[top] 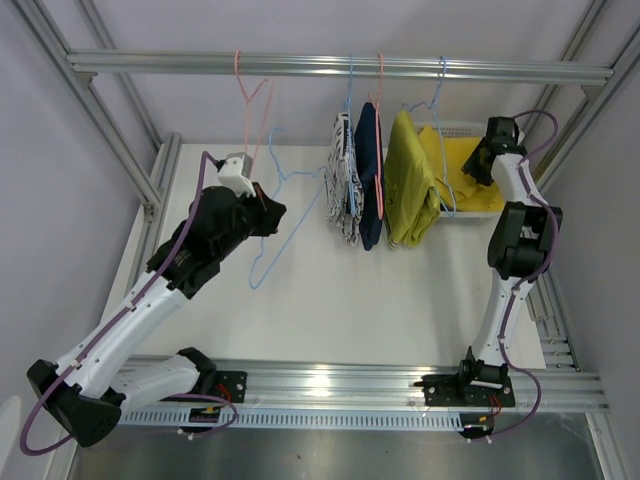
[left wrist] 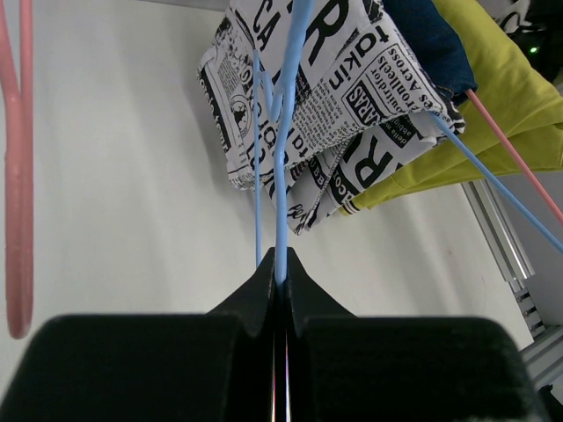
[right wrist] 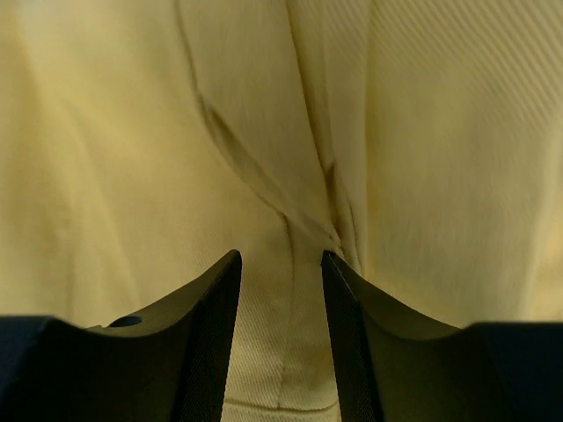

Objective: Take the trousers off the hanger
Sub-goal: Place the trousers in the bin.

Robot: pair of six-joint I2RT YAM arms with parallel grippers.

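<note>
**Left hand clamped on a bare hanger, right hand part open over yellow cloth**

My left gripper (left wrist: 280, 264) is closed all the way. Its two black fingertips are pressed together with the thin wire of a light blue hanger (left wrist: 281, 176) pinched between them. The wire runs straight up and away from my fingertips, and I see no cloth on that hanger. Just beyond my fingertips and a little to their right hang the black-and-white print trousers (left wrist: 334, 97), folded over a hanger of their own. Further right of my grip are the dark navy trousers (left wrist: 422, 35), and past those the mustard-olive trousers (left wrist: 501, 97). All three hang side by side, with pink and blue hanger wires slanting down across them. Far to the left of my fingers hangs an empty pink hanger (left wrist: 18, 176).

My right gripper (right wrist: 281, 264) is part open, with a narrow gap between its dark fingers and nothing gripped in it. The bright yellow trousers (right wrist: 413, 132) fill everything ahead of that hand, with a creased seam running down toward the gap. I cannot tell whether my fingertips touch the cloth. In the overhead view this yellow pair lies in a white basket (top: 480, 210) right under that hand, beside the mustard-olive pair.
</note>
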